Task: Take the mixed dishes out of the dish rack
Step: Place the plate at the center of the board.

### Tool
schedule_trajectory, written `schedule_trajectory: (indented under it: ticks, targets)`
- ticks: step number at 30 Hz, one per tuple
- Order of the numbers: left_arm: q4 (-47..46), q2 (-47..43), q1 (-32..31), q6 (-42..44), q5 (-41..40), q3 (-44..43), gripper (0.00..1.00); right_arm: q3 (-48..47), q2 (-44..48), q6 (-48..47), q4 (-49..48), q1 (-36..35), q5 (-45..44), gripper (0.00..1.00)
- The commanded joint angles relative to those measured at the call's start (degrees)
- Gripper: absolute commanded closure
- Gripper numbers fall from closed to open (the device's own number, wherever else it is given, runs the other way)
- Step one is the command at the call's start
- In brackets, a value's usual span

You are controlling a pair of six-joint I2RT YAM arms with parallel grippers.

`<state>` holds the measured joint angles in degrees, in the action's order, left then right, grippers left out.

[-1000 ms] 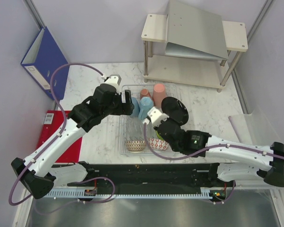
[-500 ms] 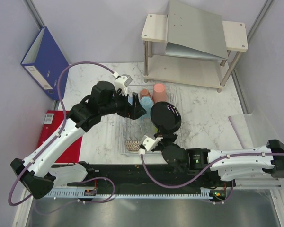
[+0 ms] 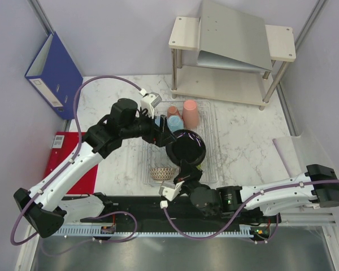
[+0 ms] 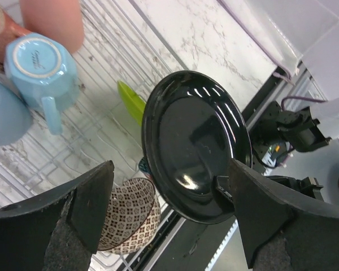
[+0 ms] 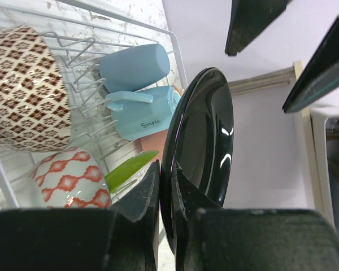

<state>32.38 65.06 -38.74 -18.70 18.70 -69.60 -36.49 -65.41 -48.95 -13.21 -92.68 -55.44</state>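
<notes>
My right gripper (image 5: 166, 172) is shut on the lower rim of the black plate (image 5: 200, 141), holding it upright above the near part of the dish rack (image 3: 210, 127). My left gripper (image 4: 169, 169) is open, both fingers on the same side of that plate (image 4: 195, 144), not gripping it. Left in the rack are a lime-green plate (image 4: 131, 101), a brown-white bowl (image 4: 127, 217), a red-white bowl (image 5: 73, 178), a light-blue mug (image 4: 37, 62), a light-blue cup (image 5: 135, 65) and two salmon-pink cups (image 3: 190, 112). From above, the plate (image 3: 185, 148) hangs between both grippers.
A beige two-tier shelf (image 3: 231, 51) stands behind the rack. A blue binder (image 3: 53, 70) leans at the back left, with a red flat thing (image 3: 68, 164) on the table's left. A see-through sheet (image 3: 296, 149) lies at the right edge.
My right gripper has pulled the black plate out of the rack's right side and carried it toward the near edge. My left gripper has swung right over the rack to flank the plate.
</notes>
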Motion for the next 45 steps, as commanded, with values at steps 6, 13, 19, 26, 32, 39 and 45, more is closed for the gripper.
schedule_trajectory:
  ticks: [6, 13, 19, 26, 32, 39, 45]
  targets:
    - [-2.5, -0.37, -0.19, 2.35, 7.14, 2.8, 0.16, 1.69, -3.67, -9.58, -11.65, -3.11, -1.69, 1.0]
    - [-3.02, -0.11, -0.19, 2.09, 6.97, 5.88, 0.2, 1.86, -2.71, -11.87, -14.03, -3.56, -2.39, 1.0]
    - [-3.29, -0.28, -0.11, 2.0, 7.14, 7.46, 0.38, 1.6, -1.39, -12.05, -14.12, -4.43, -3.18, 1.0]
    - [-3.47, -0.54, -0.19, 2.0, 6.62, 8.08, 0.98, 1.86, -1.65, -12.14, -14.73, -4.79, -4.32, 1.0]
    - [-4.78, -2.21, -0.19, 1.04, 3.02, 8.25, 0.98, 0.2, -2.97, -9.6, -17.2, -4.7, -8.18, 0.35]
    - [-5.93, -3.18, 0.07, -1.87, -1.55, 6.15, 0.98, -5.59, 0.97, 5.59, -12.1, -4.79, -11.7, 0.02]
    - [-5.66, -3.36, 3.66, -5.81, -8.58, 2.12, 0.98, -10.88, 11.93, 25.9, -5.24, -3.38, -15.38, 0.02]
